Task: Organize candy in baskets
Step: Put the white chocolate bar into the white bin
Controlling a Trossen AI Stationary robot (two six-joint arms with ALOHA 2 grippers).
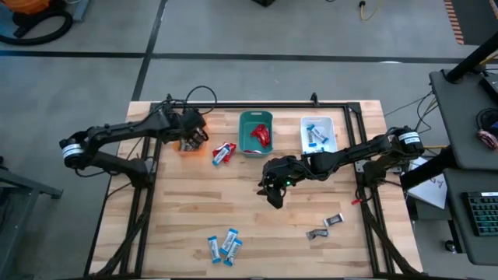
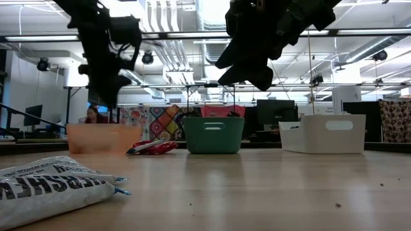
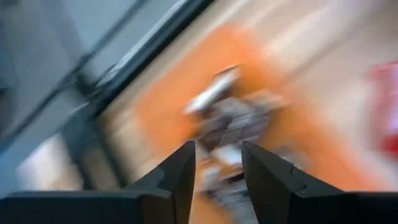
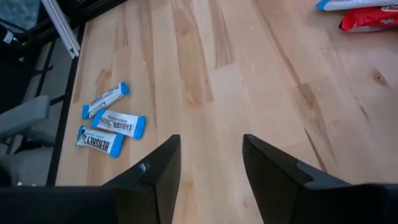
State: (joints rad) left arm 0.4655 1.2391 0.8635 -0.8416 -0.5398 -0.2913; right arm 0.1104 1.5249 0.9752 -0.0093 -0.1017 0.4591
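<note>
Candy (image 3: pixel 233 121) in orange basket (image 1: pixel 187 145), below open left tool (image 3: pixel 217 165).

The left wrist view is all smeared. The orange basket (image 3: pixel 186 93) shows only as an orange patch, and the dark wrappers (image 3: pixel 239 124) inside it are a grey blur with no shapes to tell apart. A red smudge (image 3: pixel 387 106) is cut by the picture's edge.

From above, the left gripper (image 1: pixel 194 138) covers most of the orange basket (image 1: pixel 187 147), so its inside is partly hidden.

In the low view, a blue-and-white candy (image 2: pixel 54 186) near the worktop's front edge is cut off at the side. The arms are chopped off at the top.

In the right wrist view, a red candy (image 4: pixel 370 20) and a blue-and-white one (image 4: pixel 357 4) run off the edge.
</note>
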